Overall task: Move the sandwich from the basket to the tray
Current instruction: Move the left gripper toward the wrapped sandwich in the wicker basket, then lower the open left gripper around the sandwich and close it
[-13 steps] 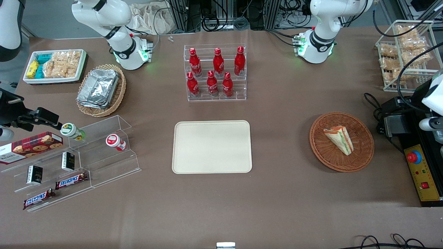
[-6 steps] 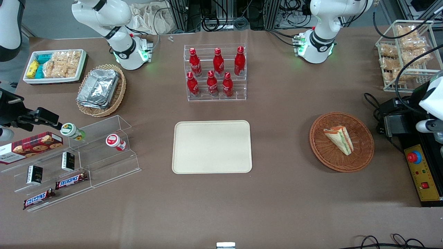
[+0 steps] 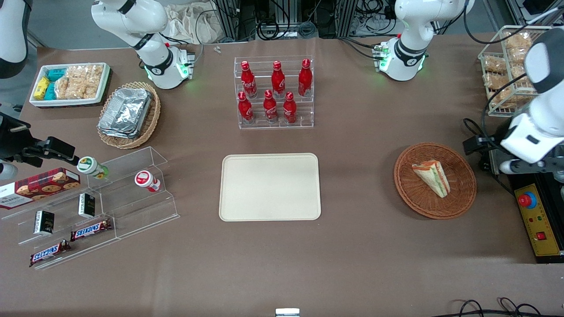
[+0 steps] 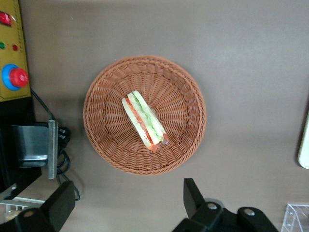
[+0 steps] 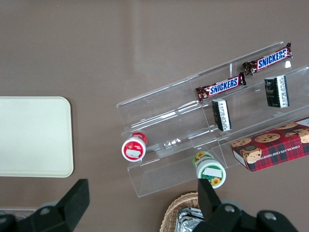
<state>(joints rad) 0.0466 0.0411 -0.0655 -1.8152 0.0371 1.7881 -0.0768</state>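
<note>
The sandwich (image 3: 432, 177), a wrapped pale wedge with green, orange and red layers, lies in the round reddish-brown basket (image 3: 407, 191) toward the working arm's end of the table. The cream tray (image 3: 269, 187) lies bare at the table's middle. My left gripper (image 3: 479, 143) hangs high beside the basket rim, empty. In the left wrist view the sandwich (image 4: 144, 120) lies in the middle of the basket (image 4: 104, 145), and the gripper (image 4: 128, 184) is open, its fingers spread wide and short of the rim. The tray's edge (image 4: 305, 145) also shows there.
A yellow control box with a red button (image 3: 527, 200) and cables lie beside the basket at the table's end. A wire rack of snack bags (image 3: 506, 75) stands farther from the camera. A clear stand of red bottles (image 3: 275, 92) stands farther from the camera than the tray.
My left arm has swung in from the table's end toward the basket. Its gripper now hangs beside the basket rim. The sandwich, basket and tray have not moved.
</note>
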